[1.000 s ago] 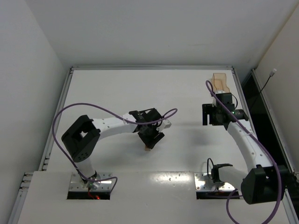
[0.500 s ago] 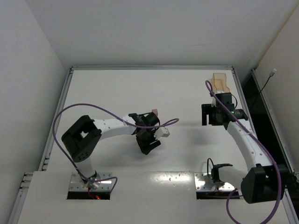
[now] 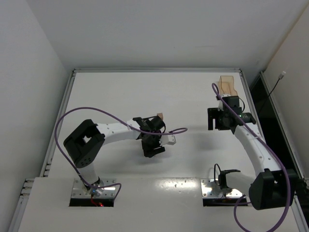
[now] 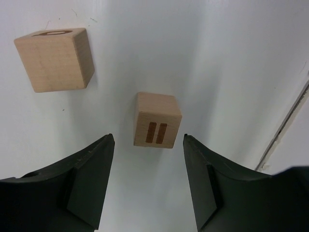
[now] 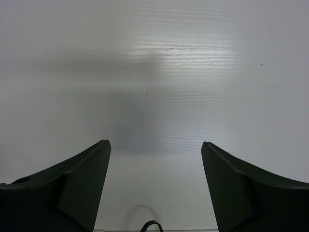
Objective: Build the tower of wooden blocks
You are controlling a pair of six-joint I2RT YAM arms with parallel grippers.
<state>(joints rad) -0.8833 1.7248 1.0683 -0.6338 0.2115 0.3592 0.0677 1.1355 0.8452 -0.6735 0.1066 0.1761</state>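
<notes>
- From overhead, the left pincer (image 3: 150, 151) hangs just left of the frame's centre, over the white counter (image 3: 193, 96).
- Its jaws stand released, with nothing clasped between them. The two dark fingers (image 4: 91, 169) rise from the lower corners of the left wrist view.
- Just beyond the fingertips, in line with the gap and at mid-frame, sits the barred cube (image 4: 157, 120). It is a light tan wooden block with two dark upright bars on its near face.
- The second cube (image 4: 54, 59) rests in the upper left of that view, apart from the barred one, with a dark mark on its top face. Neither is stacked on the other; both lie on the counter.
- Overhead, one wooden cube (image 3: 160, 117) peeks out just above the left arm's wrist. Which of the two it is I cannot tell.
- The right pincer (image 5: 155, 142) is released too, its jaws wide over the counter and gripping nothing.
- At the upper right of the overhead frame, a translucent tan tray (image 3: 227, 84) lies at the counter's far corner, just above the right arm.
</notes>
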